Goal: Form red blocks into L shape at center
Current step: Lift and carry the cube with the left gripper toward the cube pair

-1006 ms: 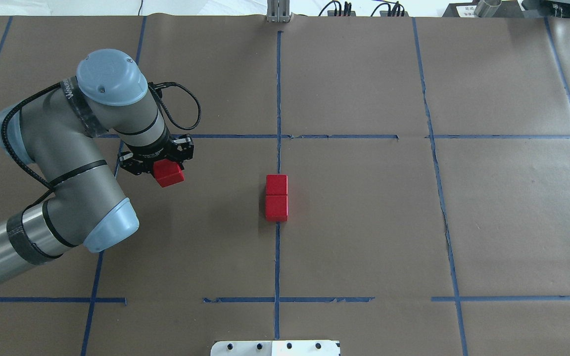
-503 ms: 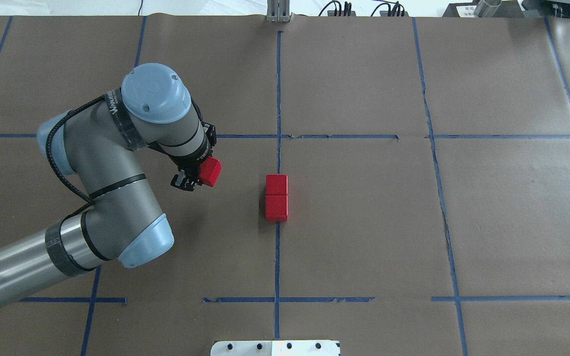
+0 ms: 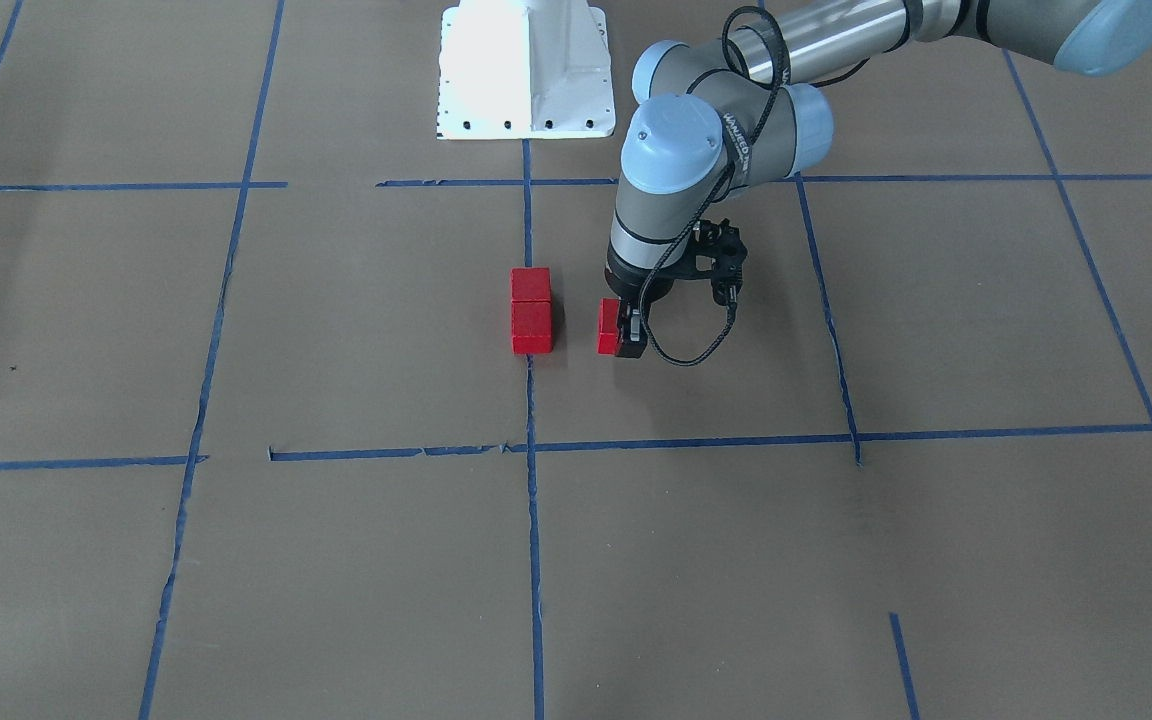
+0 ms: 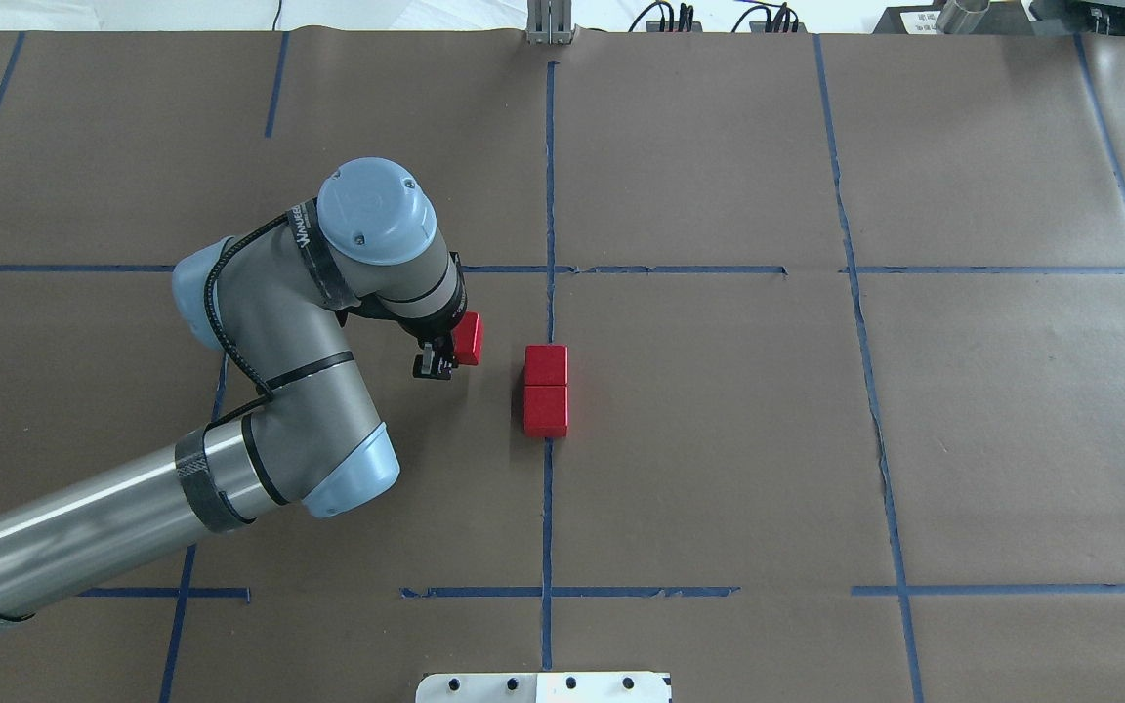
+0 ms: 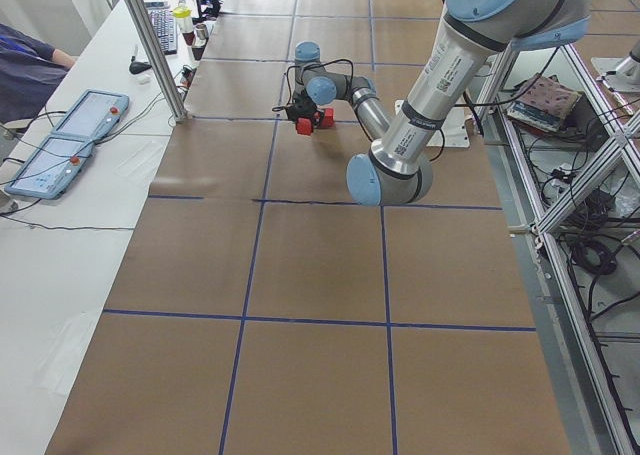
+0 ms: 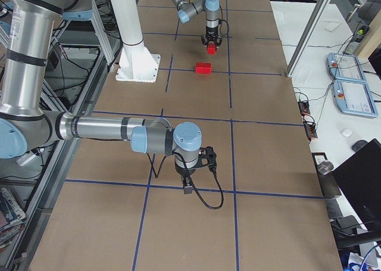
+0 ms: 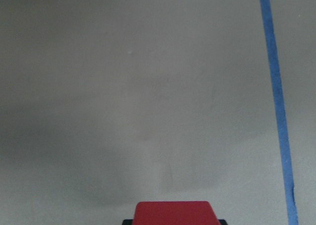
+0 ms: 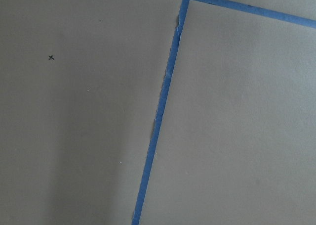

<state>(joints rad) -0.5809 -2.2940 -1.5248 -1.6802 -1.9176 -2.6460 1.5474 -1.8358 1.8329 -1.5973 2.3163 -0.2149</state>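
Left claw (image 4: 455, 349) grips one red block (image 4: 470, 338); two more red blocks (image 4: 546, 391) sit close by at the table's (image 4: 719, 469) middle, lined front to back

Two red blocks (image 4: 546, 364) are lying touching, end to end, on the center (image 4: 699, 430), over its tape line (image 4: 547, 508). Third block (image 4: 468, 338) is being held clamped near their left, apart.

Pretty clearly a robotics lab: the counter (image 5: 320, 265) is wrapped in brown paper with a blue tape grid (image 4: 547, 508) and framed by aluminium posts (image 5: 150, 45). There are 2 teach pendants (image 5: 90, 113) on a white side bench (image 5: 60, 275), cable tangles (image 5: 590, 255) down the side, and an operator (image 5: 25, 70) sitting nearby.
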